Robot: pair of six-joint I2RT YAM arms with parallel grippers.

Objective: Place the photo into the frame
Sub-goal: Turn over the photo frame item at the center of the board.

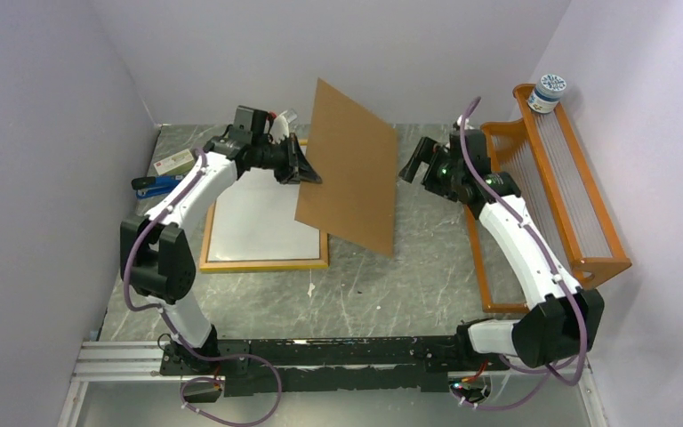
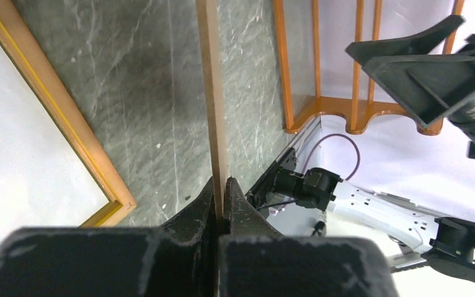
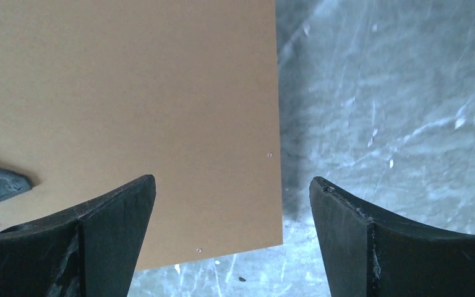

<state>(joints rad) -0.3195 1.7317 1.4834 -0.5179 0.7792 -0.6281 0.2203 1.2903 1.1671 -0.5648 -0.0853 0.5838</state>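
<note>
- Top view: left gripper [image 1: 307, 169] pinches a brown board [image 1: 351, 169] upright; at its 9 o'clock the frame [image 1: 262, 263] lies on the tabletop [image 1: 391, 285], photo [image 1: 262, 213] seemingly already inside, white back up.
- Left wrist: gripper pinching the board [image 2: 211, 93] by its edge.
- Right wrist: right gripper [image 3: 232, 180] spread, empty; board likely goes on next.

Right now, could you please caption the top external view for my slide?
Left tool pinches the tilted brown backing panel beside the frame; right tool is open.

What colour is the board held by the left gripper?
Plain brown hardboard panel, clearest in the top external view.
</note>
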